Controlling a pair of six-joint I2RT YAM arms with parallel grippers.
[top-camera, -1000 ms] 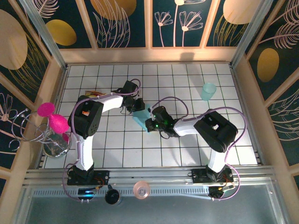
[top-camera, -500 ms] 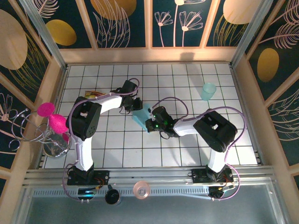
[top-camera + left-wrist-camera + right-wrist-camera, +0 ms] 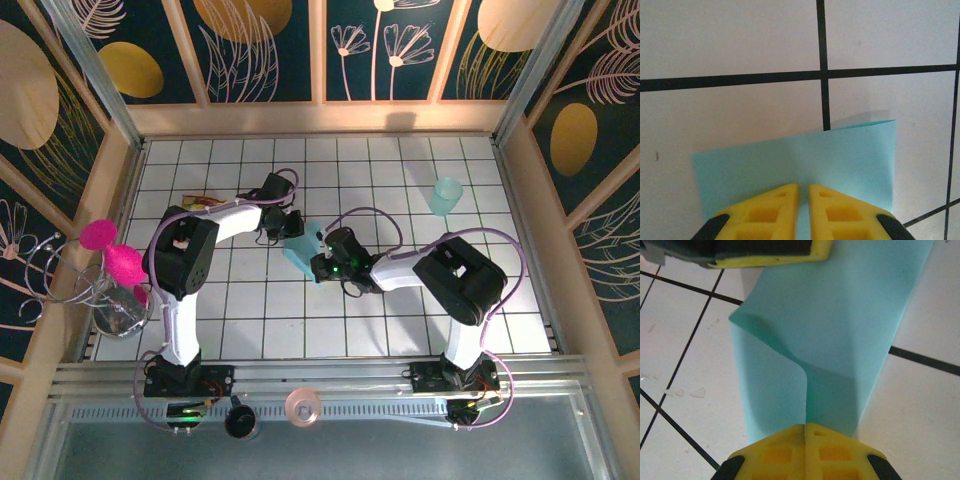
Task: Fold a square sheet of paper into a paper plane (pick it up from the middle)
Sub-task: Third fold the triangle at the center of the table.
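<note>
In the middle of the table (image 3: 420,330), the paper (image 3: 298,254) lies on the tiles between our two grippers as a narrow light-blue strip, well apart from the cup (image 3: 447,195) at the far right. The left gripper (image 3: 290,233) comes at the strip from the far side and the right gripper (image 3: 319,265) from the near side. In the left wrist view our yellow fingers (image 3: 772,210) stand almost together, with only a sliver of blue between them, so we judge them a little open over one edge of the paper (image 3: 800,160). Its free edge lifts a little off the tiles and casts a faint shadow. In the right wrist view the jaws are pressed tight together on the opposite end of the paper (image 3: 850,330), which rises away from them with a soft buckle down its middle. One layer curls over another there rather than lying flat. We judge the task to be at an early fold: the sheet has been picked up and doubled at least once, but the crease looks loose. We see no pointed nose and no wings. The sharpening of this fold, the nose folds and the wing folds are all left to do.
</note>
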